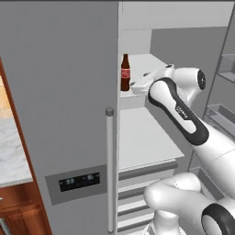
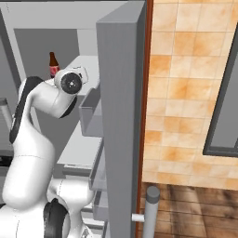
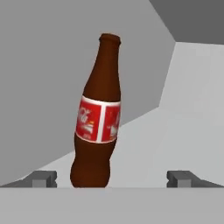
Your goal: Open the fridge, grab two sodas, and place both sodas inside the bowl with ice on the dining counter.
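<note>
One soda bottle is seen standing upright on a pale fridge shelf, directly ahead of the jaws and offset toward the left finger. Its long axis is vertical, crossing the line between the two fingertips. The gripper is held wide open, nothing between the jaws; the bottle is not yet enclosed and no contact is visible. A short advance with a small shift toward the bottle is judged necessary before closing. The fridge has its right door swung open; the shelf around the bottle is bare, with the grey side wall close behind it. Only the arm is present.
</note>
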{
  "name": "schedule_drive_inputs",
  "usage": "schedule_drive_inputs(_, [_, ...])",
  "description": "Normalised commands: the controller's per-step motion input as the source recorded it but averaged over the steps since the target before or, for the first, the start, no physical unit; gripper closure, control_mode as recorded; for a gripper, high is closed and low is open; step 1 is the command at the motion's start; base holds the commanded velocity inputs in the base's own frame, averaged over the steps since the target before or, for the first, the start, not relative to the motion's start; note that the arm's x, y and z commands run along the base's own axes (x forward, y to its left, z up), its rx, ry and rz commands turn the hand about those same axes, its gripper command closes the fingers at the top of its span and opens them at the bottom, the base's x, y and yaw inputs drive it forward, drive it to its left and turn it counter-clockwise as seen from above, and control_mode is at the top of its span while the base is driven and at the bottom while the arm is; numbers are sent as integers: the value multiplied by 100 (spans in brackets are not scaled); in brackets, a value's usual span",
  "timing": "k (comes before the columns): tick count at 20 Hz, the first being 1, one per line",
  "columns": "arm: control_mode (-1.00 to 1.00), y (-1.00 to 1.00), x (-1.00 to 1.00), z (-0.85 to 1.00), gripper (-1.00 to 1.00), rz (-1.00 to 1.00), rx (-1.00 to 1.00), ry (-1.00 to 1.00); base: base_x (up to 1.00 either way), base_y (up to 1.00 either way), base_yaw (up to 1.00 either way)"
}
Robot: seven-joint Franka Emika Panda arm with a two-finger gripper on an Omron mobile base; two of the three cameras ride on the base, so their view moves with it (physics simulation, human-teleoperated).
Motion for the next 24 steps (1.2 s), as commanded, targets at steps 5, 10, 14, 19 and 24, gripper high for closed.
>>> schedule_drive_inputs(5, [-100,23,13,0,-100,1,0,2,0,0,0])
schedule_drive_inputs(10, [-100,30,0,0,-100,0,0,2,0,0,0])
schedule_drive_inputs(14, [-100,12,6,1,-100,0,0,4,0,0,0])
schedule_drive_inputs(19, [-100,7,9,3,-100,0,0,4,0,0,0])
schedule_drive_inputs(24, [-100,5,17,2,-100,0,0,3,0,0,0])
